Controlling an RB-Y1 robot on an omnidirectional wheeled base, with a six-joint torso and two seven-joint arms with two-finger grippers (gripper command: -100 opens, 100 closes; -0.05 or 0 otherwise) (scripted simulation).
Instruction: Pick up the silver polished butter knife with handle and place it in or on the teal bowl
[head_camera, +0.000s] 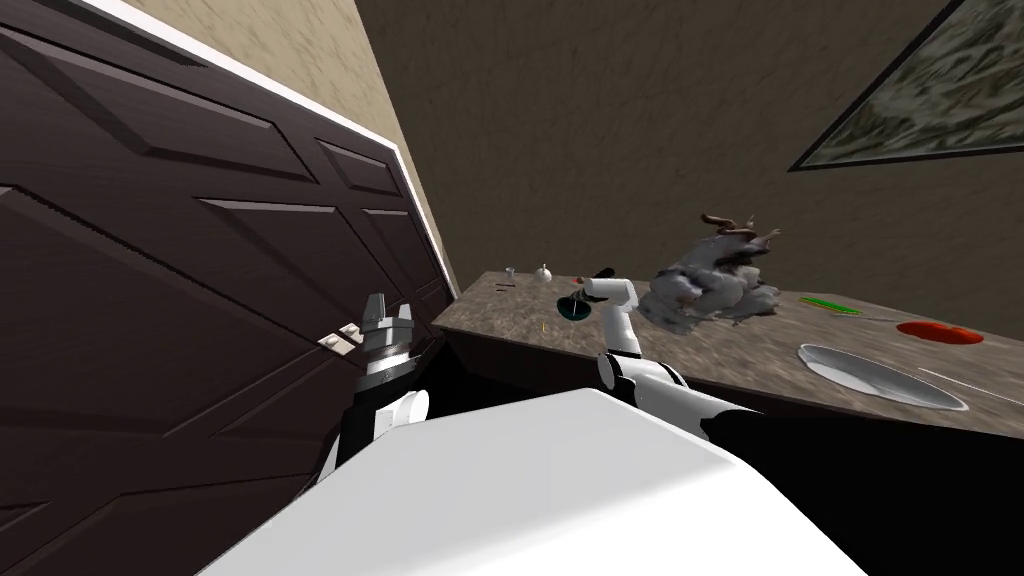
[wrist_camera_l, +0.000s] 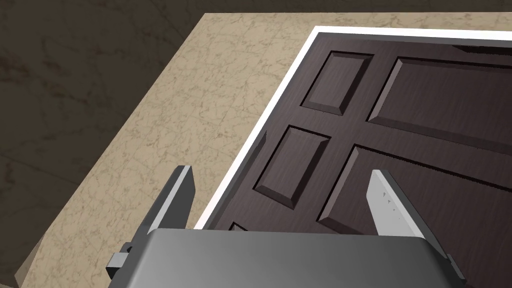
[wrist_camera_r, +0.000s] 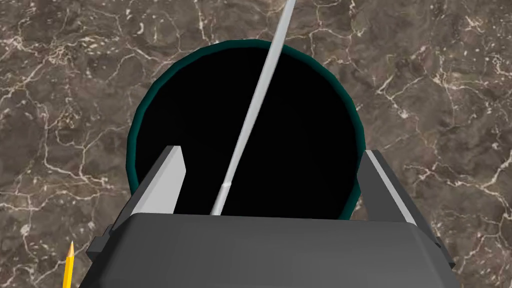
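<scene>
The teal-rimmed bowl (wrist_camera_r: 134, 145), black inside, stands on the brown marble counter (wrist_camera_r: 440, 75). A thin silver butter knife (wrist_camera_r: 260, 95) lies slanted across it, one end past the far rim, the other end hidden under my gripper's body. My right gripper (wrist_camera_r: 272, 156) hangs open just above the bowl, its fingers (wrist_camera_r: 170, 175) on either side of the knife and clear of it. In the head view the right arm reaches out over the bowl (head_camera: 573, 312). My left gripper (head_camera: 388, 318) is raised beside the dark door (head_camera: 150, 250), open and empty.
A yellow pencil (wrist_camera_r: 67, 265) lies on the counter near the bowl. Further right stand a grey horned heap (head_camera: 715, 280), a white plate (head_camera: 880, 375), a red thing (head_camera: 940, 333) and a green stick (head_camera: 830, 305). Small white items (head_camera: 544, 272) sit at the far end.
</scene>
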